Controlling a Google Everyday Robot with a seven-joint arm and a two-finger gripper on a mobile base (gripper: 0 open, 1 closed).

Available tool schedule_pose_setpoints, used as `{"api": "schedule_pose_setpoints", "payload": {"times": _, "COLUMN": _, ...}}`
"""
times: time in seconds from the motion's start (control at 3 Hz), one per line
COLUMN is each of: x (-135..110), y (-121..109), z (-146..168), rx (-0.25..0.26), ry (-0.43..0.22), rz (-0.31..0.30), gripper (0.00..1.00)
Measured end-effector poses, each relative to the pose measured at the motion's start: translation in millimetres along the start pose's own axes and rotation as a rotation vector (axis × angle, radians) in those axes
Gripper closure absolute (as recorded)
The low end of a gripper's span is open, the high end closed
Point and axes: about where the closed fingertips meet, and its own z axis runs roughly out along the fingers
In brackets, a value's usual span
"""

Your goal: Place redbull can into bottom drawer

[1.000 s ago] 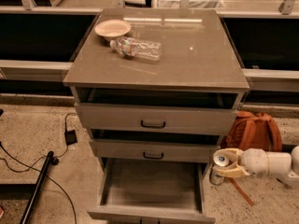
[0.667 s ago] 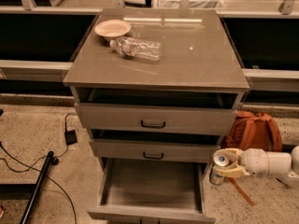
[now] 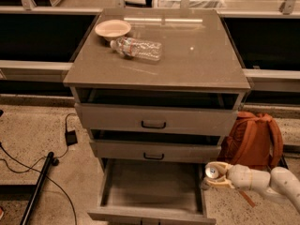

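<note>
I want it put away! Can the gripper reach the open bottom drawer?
Probably yes. The cream gripper, holding the slim silver-topped can, sits right beside the pulled-out grey bottom drawer, nothing between.

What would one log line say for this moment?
gripper: shut on redbull can | position: beside right edge of open bottom drawer | can: not yet inside

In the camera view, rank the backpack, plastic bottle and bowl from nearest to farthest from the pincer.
The pincer holds the redbull can by the open bottom drawer's right side.
1. Backpack, just behind it on the right.
2. Plastic bottle, lying on the cabinet top.
3. Bowl, beyond the bottle, far left corner.
</note>
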Motion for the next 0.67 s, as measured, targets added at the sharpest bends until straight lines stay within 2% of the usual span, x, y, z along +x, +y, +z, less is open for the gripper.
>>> {"api": "schedule_pose_setpoints", "payload": {"times": 0.33, "x": 25.5, "y": -1.6, "z": 5.3, "rx": 0.036, "ry": 0.002, "rz": -0.076, "gripper": 1.00}}
{"api": "schedule_pose_setpoints", "payload": {"times": 0.67, "x": 26.4, "y": -2.1, "z": 6.6, "rx": 0.037, "ry": 0.003, "rz": -0.087, "gripper": 1.00}}
